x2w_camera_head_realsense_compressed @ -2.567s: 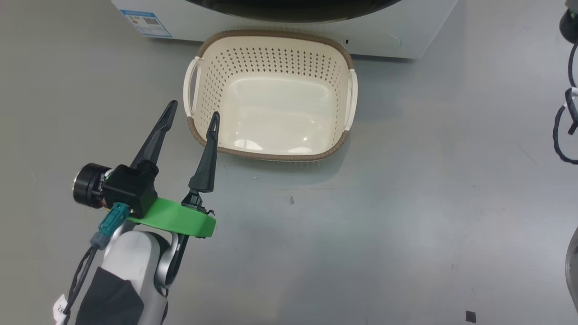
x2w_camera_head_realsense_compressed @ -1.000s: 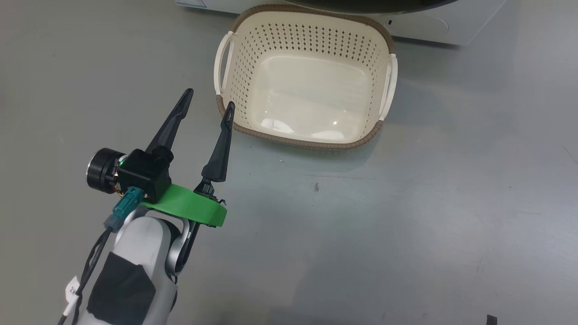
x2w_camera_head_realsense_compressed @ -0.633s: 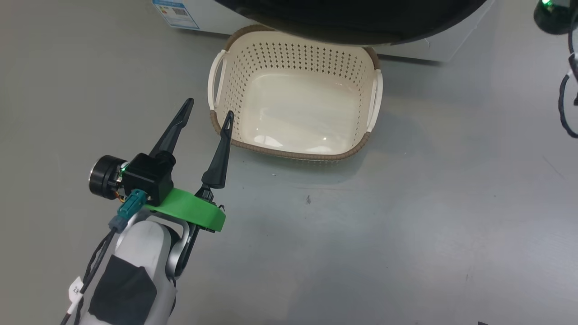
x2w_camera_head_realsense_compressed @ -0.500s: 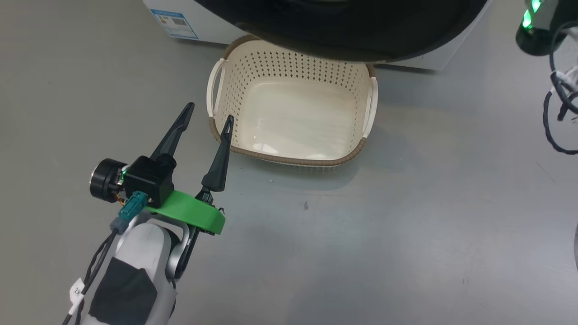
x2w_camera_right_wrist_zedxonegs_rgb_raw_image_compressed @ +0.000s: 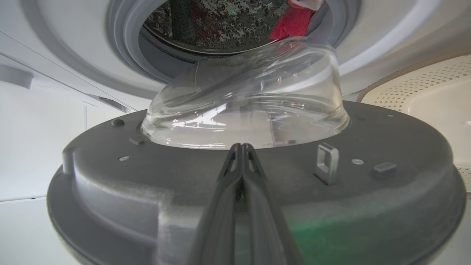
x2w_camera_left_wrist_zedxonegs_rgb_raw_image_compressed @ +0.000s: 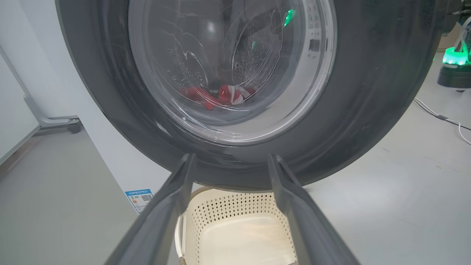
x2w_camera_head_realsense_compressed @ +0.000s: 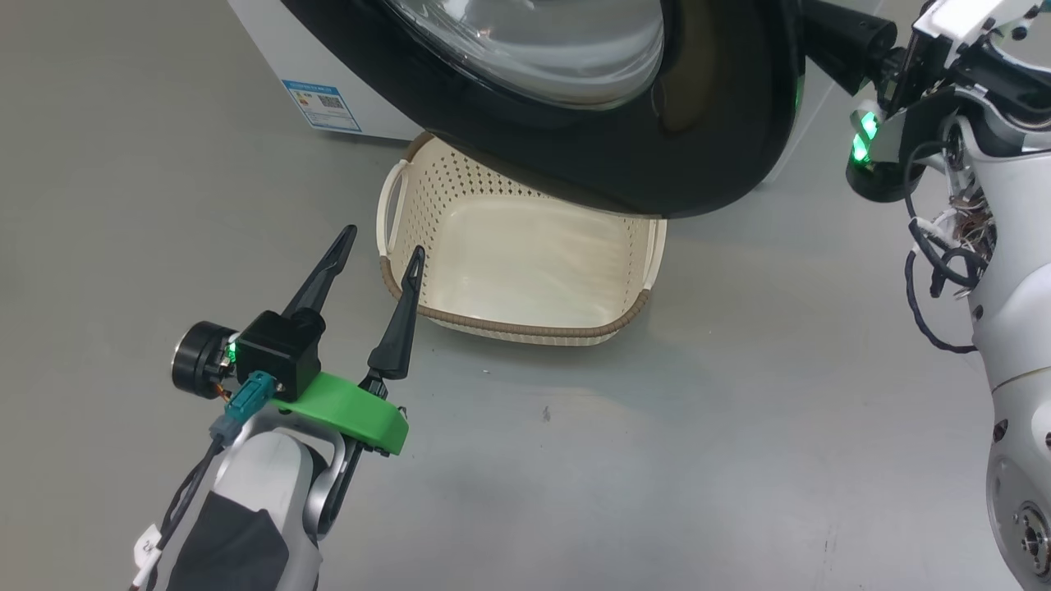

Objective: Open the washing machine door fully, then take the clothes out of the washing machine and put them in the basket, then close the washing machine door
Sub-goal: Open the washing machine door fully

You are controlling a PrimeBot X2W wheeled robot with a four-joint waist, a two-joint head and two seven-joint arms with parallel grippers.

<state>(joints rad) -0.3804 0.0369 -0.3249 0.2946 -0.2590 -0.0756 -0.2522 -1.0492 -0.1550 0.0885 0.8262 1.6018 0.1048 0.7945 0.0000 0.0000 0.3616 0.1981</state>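
Observation:
The washing machine door (x2w_camera_head_realsense_compressed: 657,123) stands partly open, swung out over the far part of the cream basket (x2w_camera_head_realsense_compressed: 525,330). My right gripper (x2w_camera_head_realsense_compressed: 825,29) is shut, and its fingers reach behind the door's right edge. In the right wrist view the gripper (x2w_camera_right_wrist_zedxonegs_rgb_raw_image_compressed: 241,146) lies against the door's inner face (x2w_camera_right_wrist_zedxonegs_rgb_raw_image_compressed: 147,184), below the glass bowl (x2w_camera_right_wrist_zedxonegs_rgb_raw_image_compressed: 243,103). Red clothes (x2w_camera_right_wrist_zedxonegs_rgb_raw_image_compressed: 292,20) lie in the drum, and the left wrist view shows the clothes (x2w_camera_left_wrist_zedxonegs_rgb_raw_image_compressed: 224,95) through the window. My left gripper (x2w_camera_head_realsense_compressed: 383,240) hangs open and empty at the basket's near left corner.
The white washing machine (x2w_camera_head_realsense_compressed: 271,49) with its blue label (x2w_camera_head_realsense_compressed: 322,105) stands at the back. A metal latch (x2w_camera_right_wrist_zedxonegs_rgb_raw_image_compressed: 326,162) sticks up from the door's inner face. Grey floor lies in front of and to the right of the basket. Cables hang from my right arm (x2w_camera_head_realsense_compressed: 936,271).
The door has swung out over the basket. The head camera has tilted up, and my right arm has reached into view at the upper right. My left gripper stays open beside the basket.

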